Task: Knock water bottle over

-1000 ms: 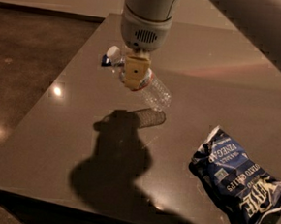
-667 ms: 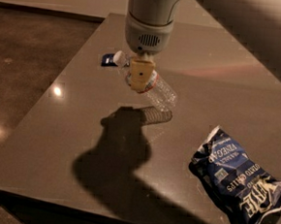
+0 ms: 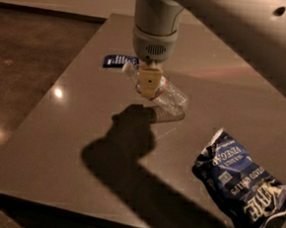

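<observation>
Gripper (image 3: 149, 83) hangs at upper centre of frame, under the grey wrist, holding the water bottle (image 3: 174, 94). Claw state: closed on the bottle. The tan end piece overlaps the bottle's middle, and the claw clamps the bottle.

Water bottle is held just right of upper centre above the table (image 3: 56, 144), slanted hard, white cap to the upper left and base to the lower right. It looks tipped or nearly flat; it does not rest on the surface. Its shadow shows just below it.

Small dark blue packet (image 3: 116, 61) lies just beyond the cap, near it. Chip bag (image 3: 241, 185) is at lower right, well apart from the bottle.

Handling, as a judgement:
- The clear ribbed plastic is likely light and thin-walled, dents under a squeeze.
- Smooth round body on a glossy table, so it will probably roll or skid once down.
- No firm hold is needed to topple it; a sideways push high on the body near the cap does it.
- If gripping, take the ribbed middle.
</observation>
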`<state>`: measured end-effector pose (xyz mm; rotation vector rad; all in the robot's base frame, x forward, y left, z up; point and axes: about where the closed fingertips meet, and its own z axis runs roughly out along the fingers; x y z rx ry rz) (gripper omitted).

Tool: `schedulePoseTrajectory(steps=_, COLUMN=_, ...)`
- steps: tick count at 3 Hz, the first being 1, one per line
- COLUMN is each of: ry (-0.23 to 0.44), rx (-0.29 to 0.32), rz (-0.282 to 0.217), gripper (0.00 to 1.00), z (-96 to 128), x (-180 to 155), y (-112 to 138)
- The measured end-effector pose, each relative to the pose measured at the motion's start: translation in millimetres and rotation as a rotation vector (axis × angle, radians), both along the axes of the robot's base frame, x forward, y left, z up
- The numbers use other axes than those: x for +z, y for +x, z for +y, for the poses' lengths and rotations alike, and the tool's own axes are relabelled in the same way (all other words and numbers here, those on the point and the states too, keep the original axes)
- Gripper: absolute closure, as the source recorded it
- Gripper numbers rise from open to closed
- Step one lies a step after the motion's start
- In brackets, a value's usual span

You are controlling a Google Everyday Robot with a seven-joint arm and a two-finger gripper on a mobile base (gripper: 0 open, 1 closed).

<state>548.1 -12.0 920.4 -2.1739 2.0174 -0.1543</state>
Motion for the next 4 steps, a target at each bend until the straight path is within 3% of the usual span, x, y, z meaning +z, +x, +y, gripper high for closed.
schedulePoseTrajectory(steps=1, ry=-0.032, rx=0.005, rz=0.01, gripper=0.85, z=-5.0, x=-10.9, y=3.2)
schedulePoseTrajectory(steps=4, ry=-0.095, rx=0.012, rz=0.05, gripper=0.14, z=-29.9, x=-39.9, y=-3.8)
